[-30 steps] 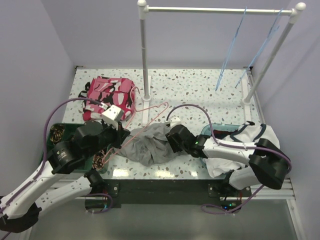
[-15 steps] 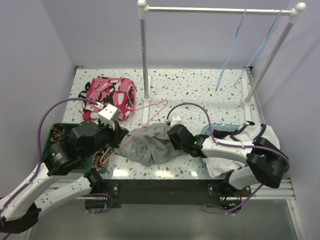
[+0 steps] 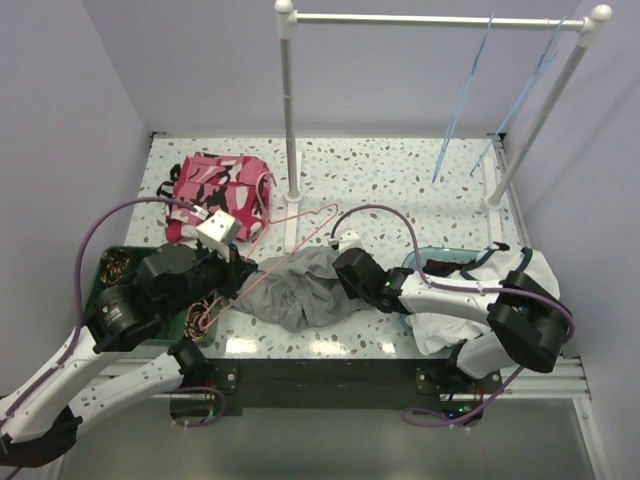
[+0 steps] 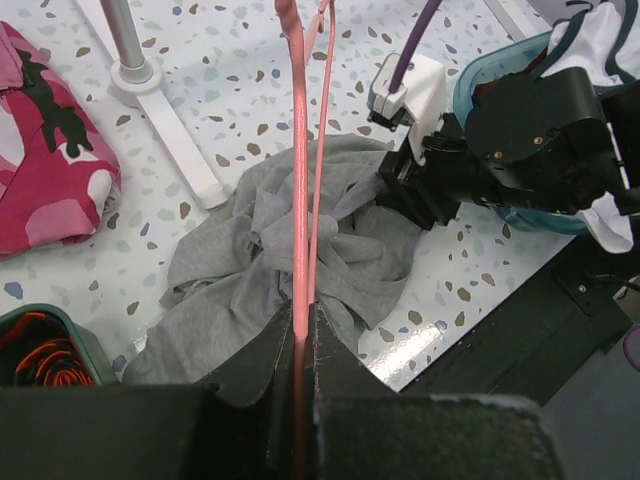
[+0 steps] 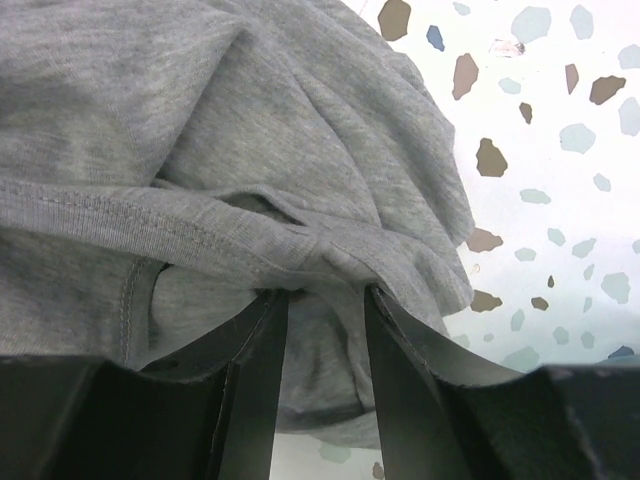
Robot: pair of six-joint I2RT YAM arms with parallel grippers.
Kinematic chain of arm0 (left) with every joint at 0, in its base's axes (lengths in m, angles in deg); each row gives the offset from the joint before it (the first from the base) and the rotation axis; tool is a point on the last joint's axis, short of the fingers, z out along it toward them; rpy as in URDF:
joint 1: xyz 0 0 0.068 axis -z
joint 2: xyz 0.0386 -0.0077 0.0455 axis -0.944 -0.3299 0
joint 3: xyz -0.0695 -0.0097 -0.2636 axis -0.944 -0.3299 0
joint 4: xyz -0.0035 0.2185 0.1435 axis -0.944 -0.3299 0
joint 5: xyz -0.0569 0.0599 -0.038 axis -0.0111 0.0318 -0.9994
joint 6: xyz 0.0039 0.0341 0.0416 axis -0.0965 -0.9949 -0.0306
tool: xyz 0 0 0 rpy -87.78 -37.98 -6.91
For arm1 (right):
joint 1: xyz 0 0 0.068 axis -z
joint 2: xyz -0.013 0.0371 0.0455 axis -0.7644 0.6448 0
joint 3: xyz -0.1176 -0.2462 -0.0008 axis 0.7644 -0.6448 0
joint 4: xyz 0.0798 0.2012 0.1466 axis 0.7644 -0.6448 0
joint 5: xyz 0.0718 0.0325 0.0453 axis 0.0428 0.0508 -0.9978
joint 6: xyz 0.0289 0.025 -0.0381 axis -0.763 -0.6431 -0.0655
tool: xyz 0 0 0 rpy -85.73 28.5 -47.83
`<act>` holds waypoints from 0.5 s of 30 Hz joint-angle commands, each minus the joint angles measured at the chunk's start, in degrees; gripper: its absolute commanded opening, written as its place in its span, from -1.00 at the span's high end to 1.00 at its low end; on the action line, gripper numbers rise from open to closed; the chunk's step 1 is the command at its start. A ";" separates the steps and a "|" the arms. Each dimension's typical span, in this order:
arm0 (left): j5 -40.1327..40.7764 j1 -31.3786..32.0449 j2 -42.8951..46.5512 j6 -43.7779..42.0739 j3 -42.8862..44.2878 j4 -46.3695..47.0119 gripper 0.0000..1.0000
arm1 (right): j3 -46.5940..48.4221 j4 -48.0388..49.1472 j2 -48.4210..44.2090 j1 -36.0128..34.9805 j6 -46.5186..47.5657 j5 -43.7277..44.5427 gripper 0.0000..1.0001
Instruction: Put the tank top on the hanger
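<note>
The grey tank top (image 3: pixel 295 285) lies crumpled on the table near the front middle. It also shows in the left wrist view (image 4: pixel 240 270) and fills the right wrist view (image 5: pixel 200 150). My left gripper (image 3: pixel 232 268) is shut on the pink wire hanger (image 3: pixel 330 210), which slants over the tank top's left part. In the left wrist view (image 4: pixel 300 335) the wire (image 4: pixel 298 150) runs straight out between the jaws. My right gripper (image 3: pixel 338 268) is at the tank top's right edge, and its narrow-set jaws (image 5: pixel 322 292) are closing on a bunched fold of the grey fabric.
A pink-and-black camouflage cloth (image 3: pixel 215 190) lies at the back left. A white rack post (image 3: pixel 290 110) stands behind the tank top, with light-blue hangers (image 3: pixel 465 90) on the rail. A white garment (image 3: pixel 505 275) drapes over a teal bin (image 3: pixel 415 262). A green bin (image 3: pixel 110 265) is at the left.
My left gripper and the hanger have barely moved. My right gripper has edged slightly left into the tank top, whose folds have moved a little.
</note>
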 commanded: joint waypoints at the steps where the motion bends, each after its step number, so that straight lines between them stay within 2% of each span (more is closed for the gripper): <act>1: -1.92 0.10 0.81 0.11 1.66 0.74 1.00 | 3.54 2.30 2.36 -0.22 -0.08 0.87 0.31; 2: -2.27 0.18 0.72 0.11 1.66 0.66 1.00 | 3.90 2.04 2.45 -0.22 -0.08 1.13 0.38; 5: -2.88 0.10 0.45 0.02 2.10 -0.66 1.00 | 4.25 0.46 1.31 -0.22 -1.65 2.10 0.85; 6: -3.15 0.10 0.54 -0.15 1.92 -1.27 1.00 | 4.69 -0.50 0.70 -0.22 -2.27 2.62 0.92; 8: -4.89 0.10 0.98 -0.15 1.31 -1.63 1.00 | 5.91 -4.98 -1.15 -0.22 -3.58 4.29 1.00; 10: -6.13 0.10 1.59 0.20 -0.10 -1.72 1.00 | 8.11 -8.84 -2.64 -0.22 -4.29 5.09 1.00; 15: -7.28 0.18 3.62 0.90 -1.86 -3.64 1.00 | 10.93 -12.37 -3.70 -0.30 -5.44 6.23 1.00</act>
